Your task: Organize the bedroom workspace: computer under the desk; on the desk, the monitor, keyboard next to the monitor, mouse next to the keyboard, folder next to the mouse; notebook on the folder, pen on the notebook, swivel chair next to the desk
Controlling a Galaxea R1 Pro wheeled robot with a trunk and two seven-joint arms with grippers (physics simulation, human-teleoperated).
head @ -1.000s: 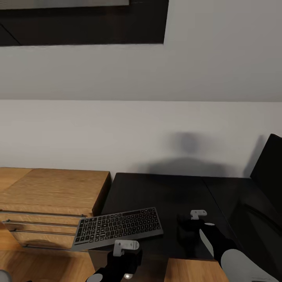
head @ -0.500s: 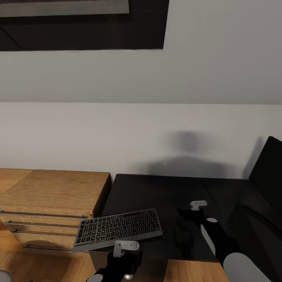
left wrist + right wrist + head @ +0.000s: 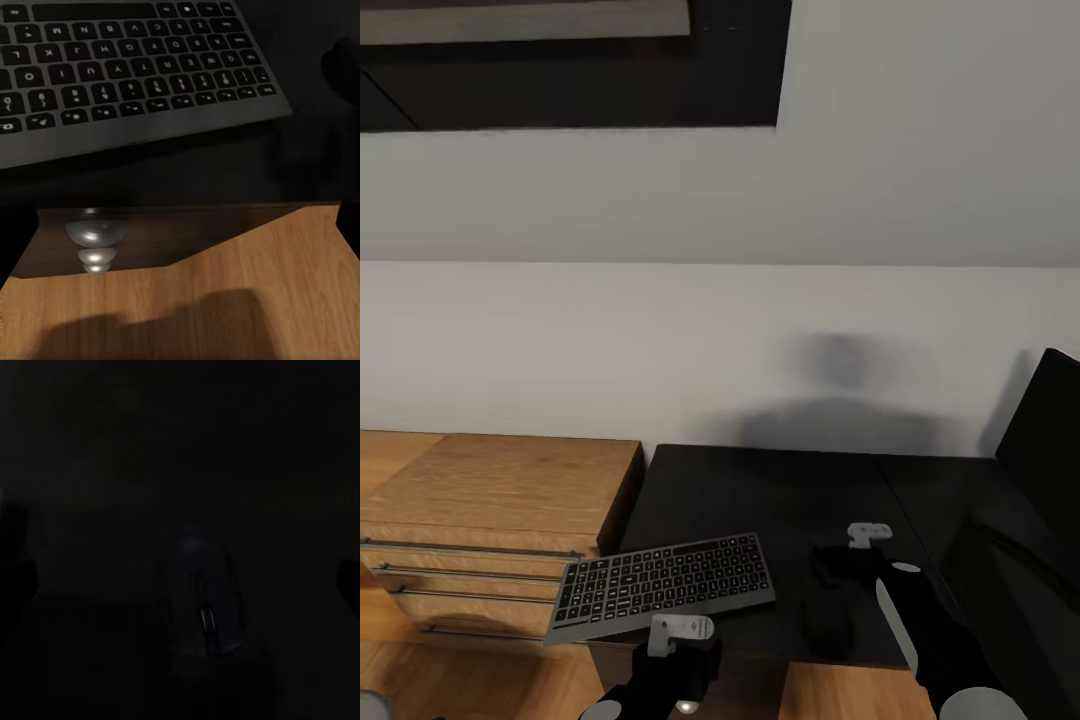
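Note:
The black keyboard lies at the front left of the black desk, its left end hanging past the desk's edge; it is also in the left wrist view. The monitor stands at the far right. Over the desk right of the keyboard, my right gripper is open. In the right wrist view its dark fingers stand wide on either side of the faintly lit mouse on the desktop. My left gripper hangs in front of the desk's edge, its fingertips hidden.
A light wooden chest with long bar handles stands against the desk's left side. Three silver drawer knobs show under the desk's front edge, above the wooden floor. A white wall rises behind the desk.
The head view has tilted slightly. My right forearm has sunk a little toward the lower right while its gripper stays over the same spot. Keyboard and left arm have not moved.

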